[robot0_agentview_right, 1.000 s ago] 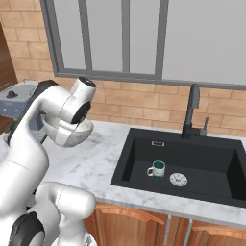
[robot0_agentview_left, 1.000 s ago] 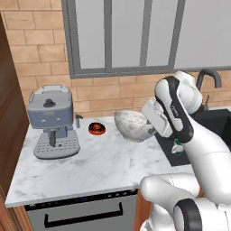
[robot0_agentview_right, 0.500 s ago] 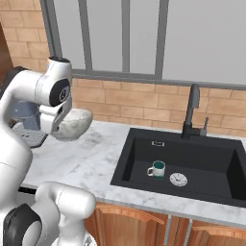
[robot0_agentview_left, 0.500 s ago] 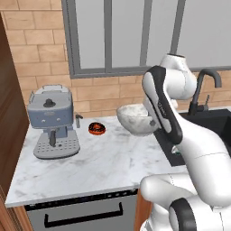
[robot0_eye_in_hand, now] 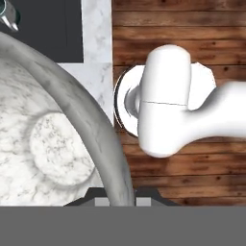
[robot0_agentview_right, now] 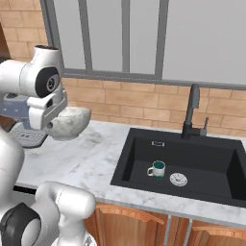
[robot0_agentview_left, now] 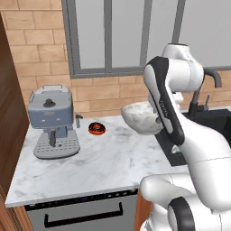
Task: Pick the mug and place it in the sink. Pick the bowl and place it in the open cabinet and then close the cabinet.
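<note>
Speckled grey-white stone is seen in the bowl (robot0_agentview_left: 142, 116), which is held up above the marble table (robot0_agentview_left: 97, 164), clear of its surface. The hand (robot0_eye_in_hand: 120, 192) is clenched on the bowl's rim, the rim passing between the two fingers at the bottom of the hand view, with the bowl's inside and its round flat base lying to the left of the hand there. In the right base view the bowl (robot0_agentview_right: 69, 121) hangs just below and beside the white wrist, tilted a little.

The mug (robot0_agentview_right: 156, 169), white with a dark teal inside, is set upright on the floor of the black sink (robot0_agentview_right: 226, 158), well apart from the hand, with the round silver drain (robot0_agentview_right: 178, 179) just beside it. A tall black faucet (robot0_agentview_right: 192, 110) stands at the sink's far edge.

On the far side of the bowl from the sink, a grey-blue coffee machine (robot0_agentview_left: 52, 121) is placed on the table, and a small dark and orange doughnut (robot0_agentview_left: 96, 128) lies between it and the bowl. A strip of the reddish-brown cabinet (robot0_agentview_left: 10, 122) is seen beyond the coffee machine.
</note>
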